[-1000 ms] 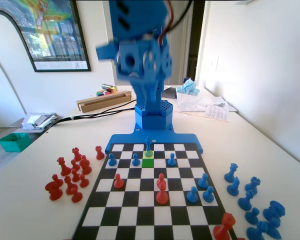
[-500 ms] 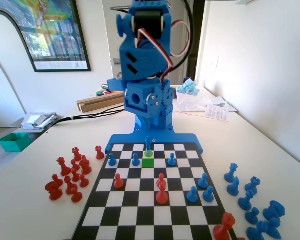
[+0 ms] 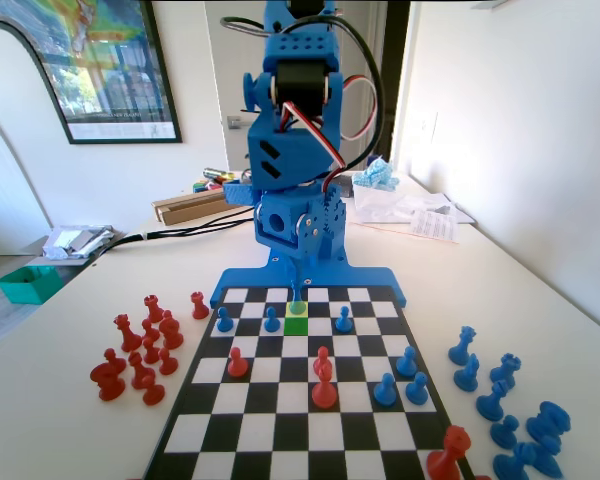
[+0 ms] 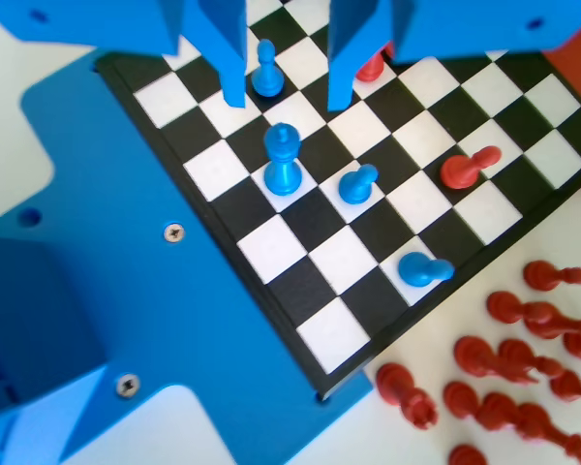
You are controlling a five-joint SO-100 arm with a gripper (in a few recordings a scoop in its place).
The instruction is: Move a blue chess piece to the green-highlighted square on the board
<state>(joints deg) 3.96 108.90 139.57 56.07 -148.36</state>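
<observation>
The slim blue chess piece [image 3: 297, 291] stands upright on the yellow-tinted square [image 3: 297, 308] at the board's far end in the fixed view. The green-highlighted square [image 3: 296, 326] lies just in front of it and is bare. My gripper [image 3: 298, 266] hangs right above the piece. In the wrist view the two jaws stand apart, so the gripper [image 4: 287, 97] is open with nothing held. The blue piece [image 4: 283, 160] sits on a white square just below the jaw tips. The board [image 4: 339, 257] has a black rim [image 3: 380, 276].
Blue pawns [image 3: 271, 319] [image 3: 344, 319] flank the green square, another [image 3: 224, 320] stands further left. Two red pieces [image 3: 323, 378] stand mid-board, a red pawn [image 3: 237, 362] to their left. Captured red pieces [image 3: 140, 350] lie left of the board, blue ones [image 3: 500, 400] right.
The arm has swung forward and down. The gripper has dropped from high above the base to just over the slim blue piece. No piece has moved.
</observation>
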